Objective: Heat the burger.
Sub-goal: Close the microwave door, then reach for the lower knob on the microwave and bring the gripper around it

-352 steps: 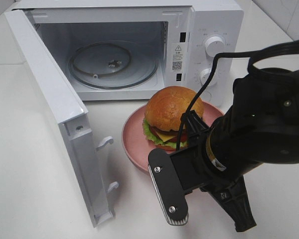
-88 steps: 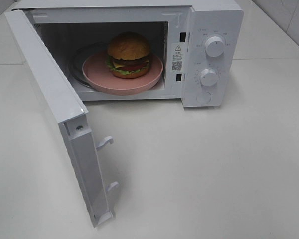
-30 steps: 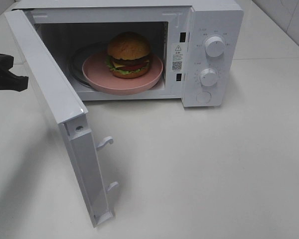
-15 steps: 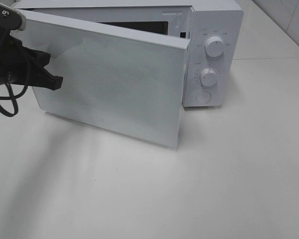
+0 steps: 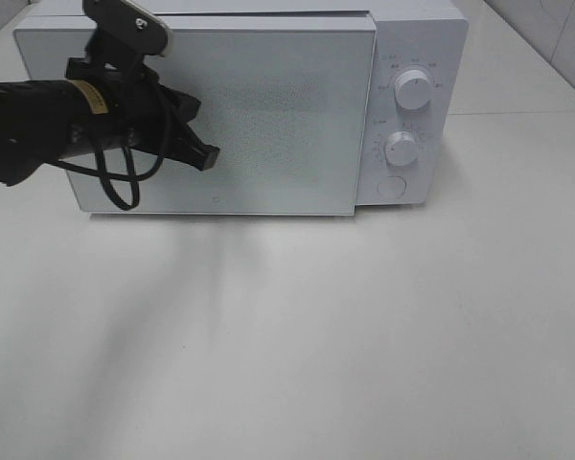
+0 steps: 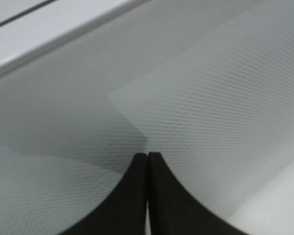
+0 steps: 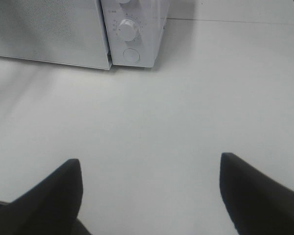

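Note:
The burger is hidden behind the nearly shut door (image 5: pixel 268 115) of the white microwave (image 5: pixel 417 38). My left gripper (image 5: pixel 203 156) is shut, fingertips pressed together against the door's front panel, left of its middle. In the left wrist view the two black fingers (image 6: pixel 148 159) meet with no gap, touching the dotted door window (image 6: pixel 210 107). My right gripper (image 7: pixel 149 169) hangs open over bare table, well in front of the microwave (image 7: pixel 137 34), with nothing between its fingers. It does not show in the high view.
Two round knobs (image 5: pixel 412 88) and a round button (image 5: pixel 391 188) sit on the microwave's right control panel. The white table (image 5: pixel 364 335) stretches in front. A tiled wall edge (image 5: pixel 565 29) shows at the back right.
The microwave door has swung from half-closed to nearly shut, pushed by my left gripper, which moved right along with it. The burger on its plate went out of sight behind the door.

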